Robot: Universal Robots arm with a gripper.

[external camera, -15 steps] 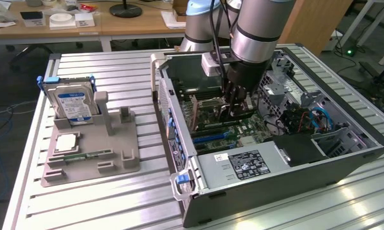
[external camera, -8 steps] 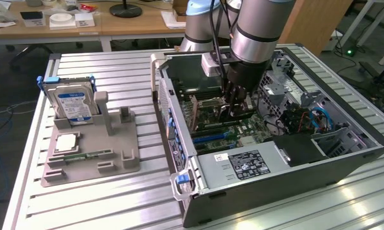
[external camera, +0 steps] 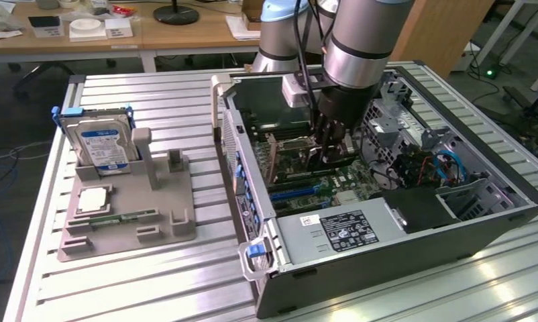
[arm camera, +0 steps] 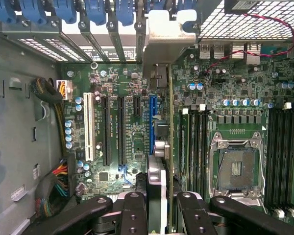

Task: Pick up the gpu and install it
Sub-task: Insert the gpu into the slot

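My gripper [external camera: 330, 150] inside open computer case [external camera: 483, 221], jaws clenched on gpu [arm camera: 157, 182] — pickup done. Card edge-on by blue slot [arm camera: 151, 117] — seemingly not yet seated.

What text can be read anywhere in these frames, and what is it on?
Nothing reads clearly enough to quote.
Print on the hard drive label: too small to read.
Print on the power supply label: too small to read.
Markings on the motherboard: blurred.
Print on the background papers: too small to read.
The gpu, edge-on in the gripper: no print visible.
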